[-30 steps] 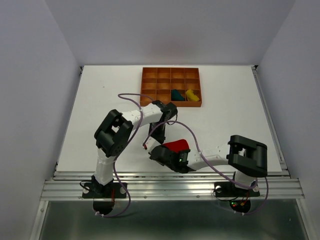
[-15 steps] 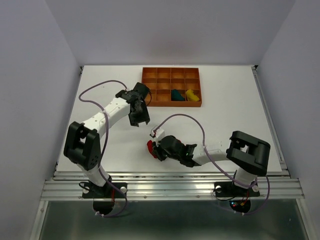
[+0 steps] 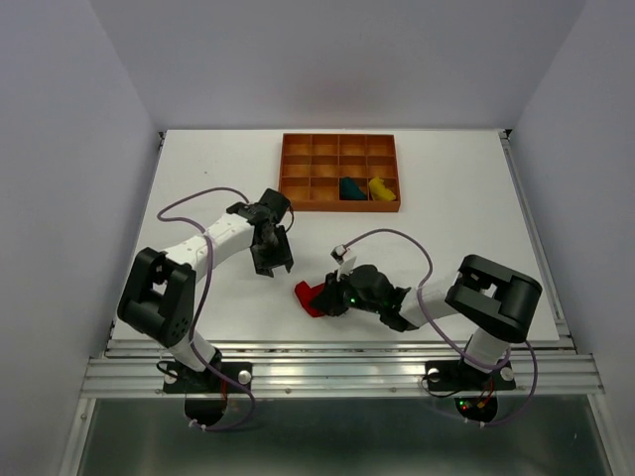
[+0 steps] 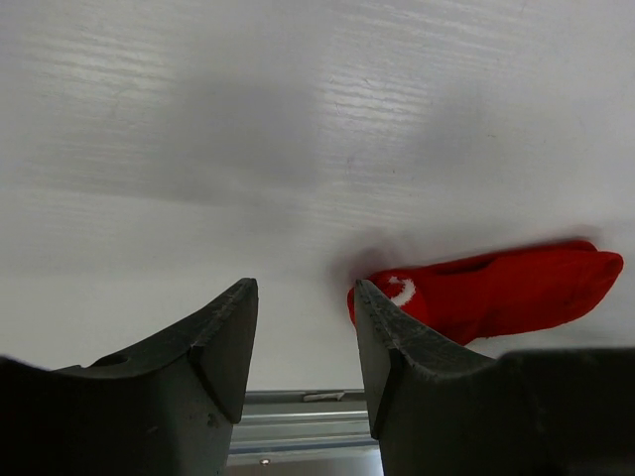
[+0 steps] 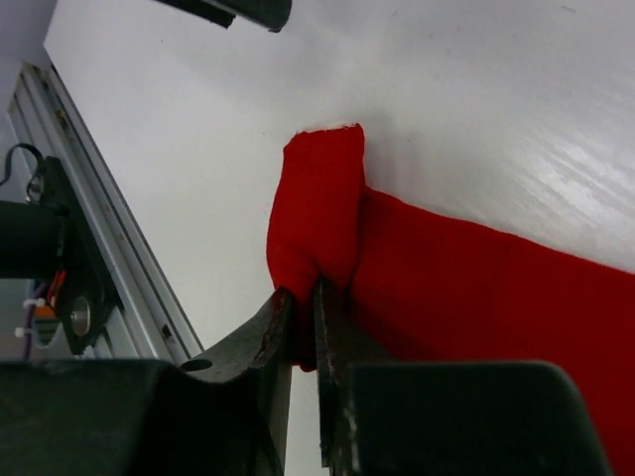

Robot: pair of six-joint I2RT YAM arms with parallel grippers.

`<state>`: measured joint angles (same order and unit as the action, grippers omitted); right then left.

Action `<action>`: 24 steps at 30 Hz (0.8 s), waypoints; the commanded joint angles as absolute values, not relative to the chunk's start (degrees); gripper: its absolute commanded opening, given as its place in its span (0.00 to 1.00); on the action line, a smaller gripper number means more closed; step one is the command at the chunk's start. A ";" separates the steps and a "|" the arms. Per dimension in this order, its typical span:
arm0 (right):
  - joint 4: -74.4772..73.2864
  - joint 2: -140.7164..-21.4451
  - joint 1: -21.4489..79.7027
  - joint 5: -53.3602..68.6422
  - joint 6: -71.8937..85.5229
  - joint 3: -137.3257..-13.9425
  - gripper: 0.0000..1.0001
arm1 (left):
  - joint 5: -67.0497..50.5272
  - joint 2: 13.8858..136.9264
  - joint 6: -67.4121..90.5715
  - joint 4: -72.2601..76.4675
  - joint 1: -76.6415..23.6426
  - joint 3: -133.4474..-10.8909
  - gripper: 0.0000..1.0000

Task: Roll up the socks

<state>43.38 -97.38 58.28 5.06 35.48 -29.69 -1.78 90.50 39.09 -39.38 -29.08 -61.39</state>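
The red sock [image 3: 309, 298] lies flat on the white table near the front, one end folded over. My right gripper [image 3: 331, 296] is shut on that folded end [image 5: 316, 203], and the rest of the sock [image 5: 476, 293] stretches away to the left. My left gripper [image 3: 271, 261] hovers open and empty, a little behind and left of the sock. In the left wrist view the red sock [image 4: 496, 297] shows beyond the right fingertip [image 4: 382, 327], not between the fingers. The dark teal sock [image 3: 350, 187] and the yellow sock [image 3: 380, 188] sit rolled in the tray.
The orange-brown gridded tray [image 3: 298, 171] stands at the back centre of the table. A metal rail [image 3: 337, 367] runs along the near edge, just in front of the sock. Purple cables loop over both arms.
My left gripper opened and swung away from the red sock to the back left, then came slightly nearer. The right gripper turned, and the red sock now lies further left.
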 commanded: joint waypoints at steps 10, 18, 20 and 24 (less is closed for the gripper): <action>52.82 -97.12 56.51 3.26 47.28 -21.28 0.01 | -9.75 87.01 40.51 -30.33 -36.55 -55.73 0.54; 55.37 -96.24 55.99 2.11 49.48 -18.19 0.01 | -9.14 89.20 42.27 -26.28 -40.08 -54.93 0.54; 55.81 -96.24 55.46 2.46 49.48 -17.84 0.01 | -9.67 89.73 42.36 -25.67 -40.34 -54.67 0.54; 55.90 -96.68 54.94 2.72 49.57 -18.02 0.01 | -10.20 91.23 42.19 -26.19 -41.48 -54.93 0.51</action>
<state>56.07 -96.36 55.88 4.34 49.54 -19.27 -9.67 90.50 42.02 -26.11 -40.53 -55.70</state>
